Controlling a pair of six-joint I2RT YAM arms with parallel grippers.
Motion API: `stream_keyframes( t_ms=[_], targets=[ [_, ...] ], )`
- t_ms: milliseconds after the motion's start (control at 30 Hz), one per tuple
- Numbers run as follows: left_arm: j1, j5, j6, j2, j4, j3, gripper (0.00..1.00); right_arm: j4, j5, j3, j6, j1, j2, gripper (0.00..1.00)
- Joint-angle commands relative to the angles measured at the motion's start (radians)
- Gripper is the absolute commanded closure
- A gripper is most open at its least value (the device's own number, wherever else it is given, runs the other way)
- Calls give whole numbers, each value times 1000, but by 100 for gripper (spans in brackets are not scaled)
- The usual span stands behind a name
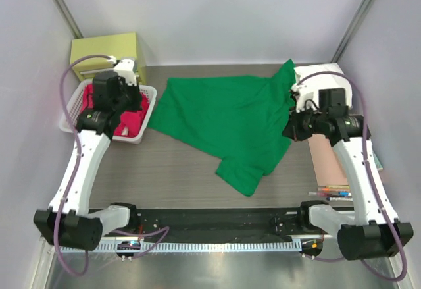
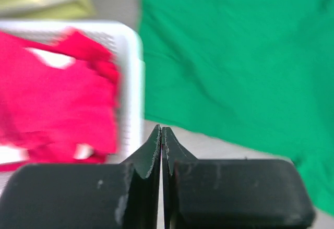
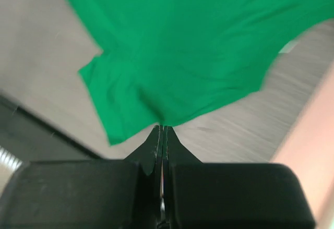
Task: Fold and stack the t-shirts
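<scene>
With the green t-shirt spread rumpled on the tabletop and the red t-shirts left in the basket, flattening is judged pending, and the together-pressed, empty jaws of the left gripper and right gripper must be opened to seize a hem.

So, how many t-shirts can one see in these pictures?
2 at least: a green t-shirt spread on the table, and a red t-shirt bunched in the white basket at the left. The red pile may hide more underneath.

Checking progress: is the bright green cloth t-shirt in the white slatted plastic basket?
No, the green t-shirt lies spread on the table beside the basket.
</scene>
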Motion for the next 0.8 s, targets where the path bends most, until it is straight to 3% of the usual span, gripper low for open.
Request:
stream_keyframes(
  t_ms=[0, 233, 433, 767],
  targets=[
    [25, -235, 70, -148, 98, -4, 100, 20, -46, 20, -2, 159, 86, 99],
    [85, -341, 70, -315, 103, -81, 100, 128, 157, 190, -20, 391, 329, 99],
    [100, -347, 90, -393, 78, -155, 100, 183, 178, 342, -19, 501, 555, 99],
    [117, -349, 103, -439, 55, -183, 100, 255, 173, 407, -31, 553, 856, 99]
  ],
)
